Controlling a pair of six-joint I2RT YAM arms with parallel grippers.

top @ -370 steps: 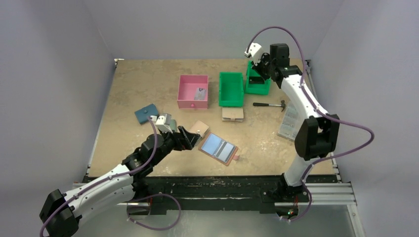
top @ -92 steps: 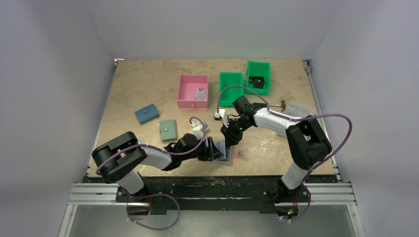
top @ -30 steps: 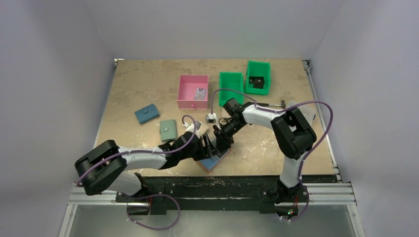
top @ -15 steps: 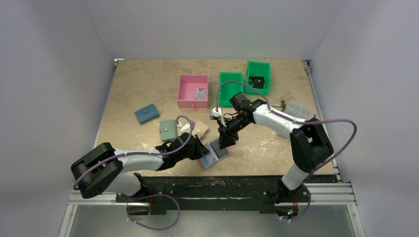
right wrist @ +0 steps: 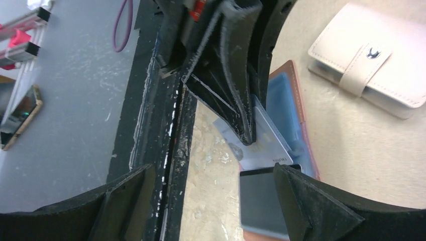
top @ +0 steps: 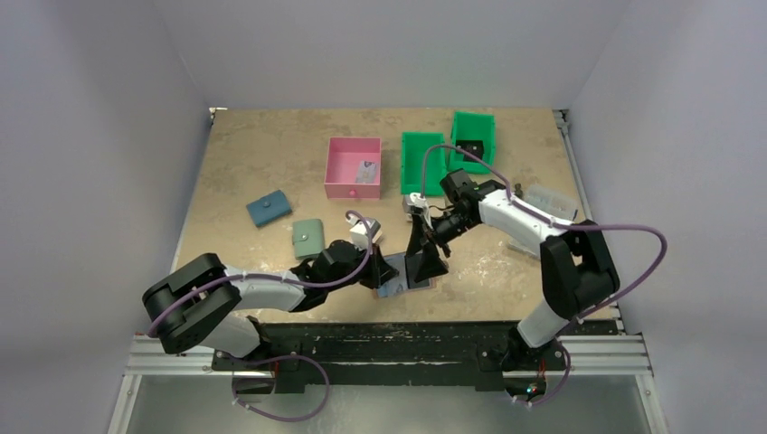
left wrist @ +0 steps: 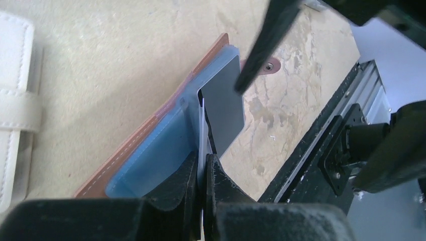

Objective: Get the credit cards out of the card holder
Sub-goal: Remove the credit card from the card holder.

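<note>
Squeezing the thin edge of the pale grey card (right wrist: 263, 146), my left pincer (left wrist: 202, 163) is staying shut on it, with both fingers pressing together. That card is sticking partly out of the card holder (left wrist: 150, 150). The card holder is lying open on the table (top: 271, 163) near the front edge, blue side up. The card's long side is pointing away from the card holder toward that front edge. So I am thinking the pull should be going that way, straight along the card. My left arm is the nearer one for this.

My right pincer (right wrist: 214, 168) is hanging just above, with its fingers spread wide and holding nothing. The black card (right wrist: 262, 201) is lying between those fingers, one end over the card holder's end. I cannot tell if it is fully out.

I am counting two cards and one card holder. I am also seeing one beige wallet (right wrist: 366, 60) just beside the card holder. Farther off are one green wallet (top: 307, 237), one blue wallet (top: 269, 209), one pink box (top: 353, 192) and two green bins (top: 423, 185).
</note>
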